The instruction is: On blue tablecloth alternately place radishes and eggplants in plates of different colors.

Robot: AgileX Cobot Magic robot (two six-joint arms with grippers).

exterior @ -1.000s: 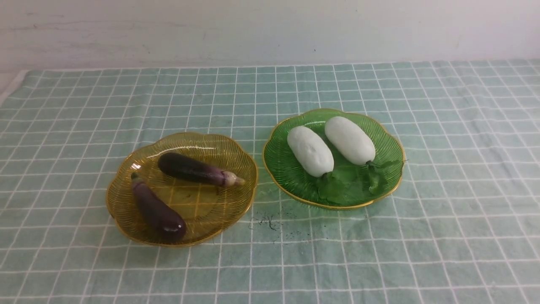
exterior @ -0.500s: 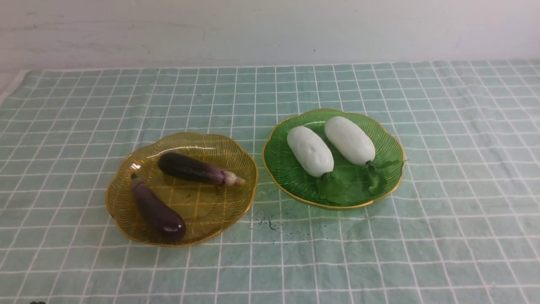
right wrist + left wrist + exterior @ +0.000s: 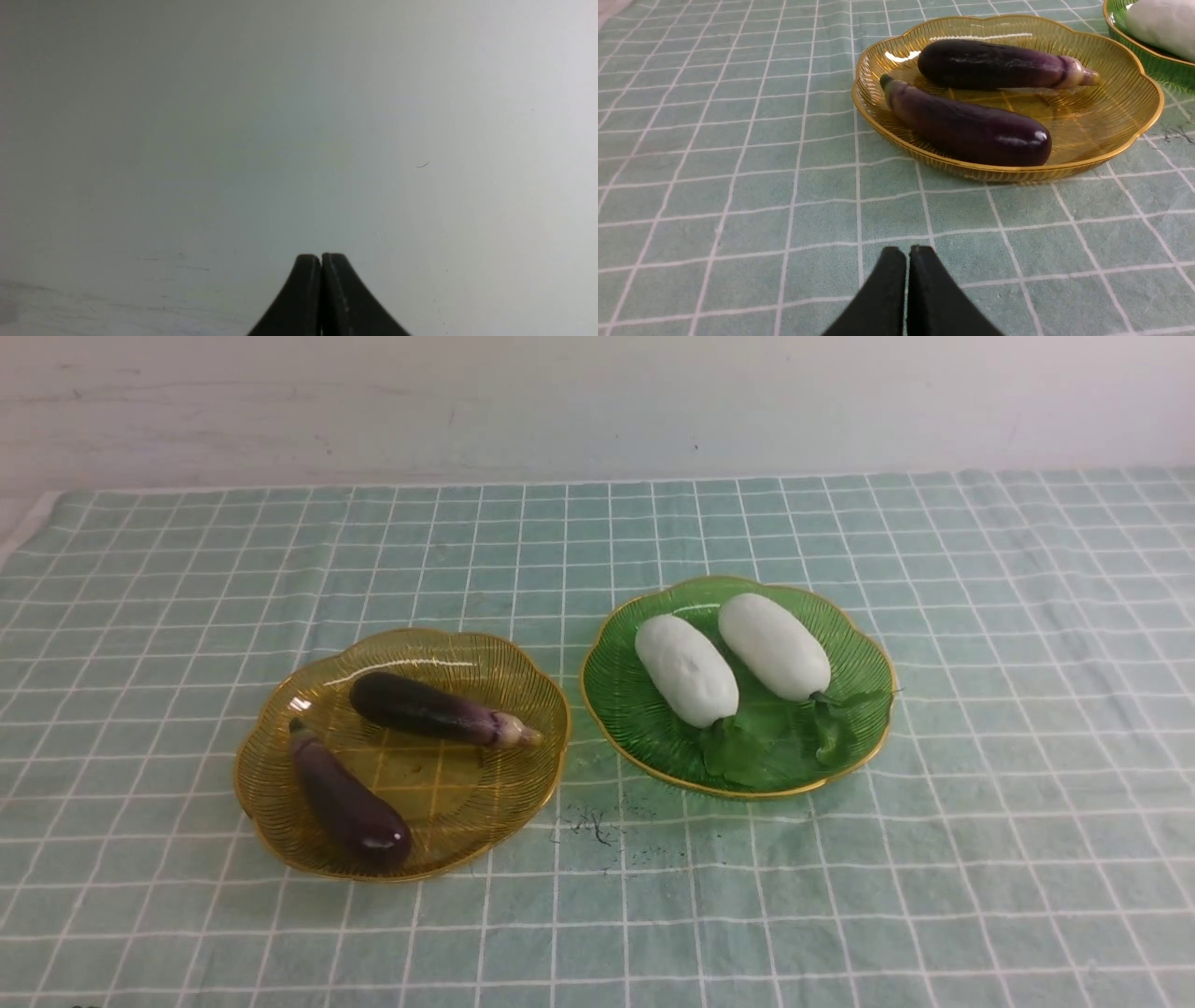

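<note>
Radishes and eggplants already lie sorted on the blue tablecloth (image 3: 187, 579). Both white radishes, the left radish (image 3: 686, 669) and the right radish (image 3: 774, 646), rest side by side in the green plate (image 3: 616, 709), their leafy tufts pointing toward the robot. The two eggplants sit in the amber plate (image 3: 271, 821): the far eggplant (image 3: 434, 710) with its pale stem end toward the green plate, the near eggplant (image 3: 348, 796) angled along the plate's near-left side. The plates stand near each other but apart.

The left tool (image 3: 907, 261) has its fingers pressed together, holding nothing, low over the cloth just short of the amber plate. The right tool (image 3: 321, 268) is likewise pressed together and empty, facing a plain pale surface with no task items in view.

The task looks finished or nearly so. Should anything need lifting, the eggplants appear glossy and slender, likely slippery, so a grip across the thicker middle seems safest. The radishes look smooth, fuller and probably light; take them across the body, not the floppy leaves. The ribbed plates look thin and could slide if nudged.
</note>
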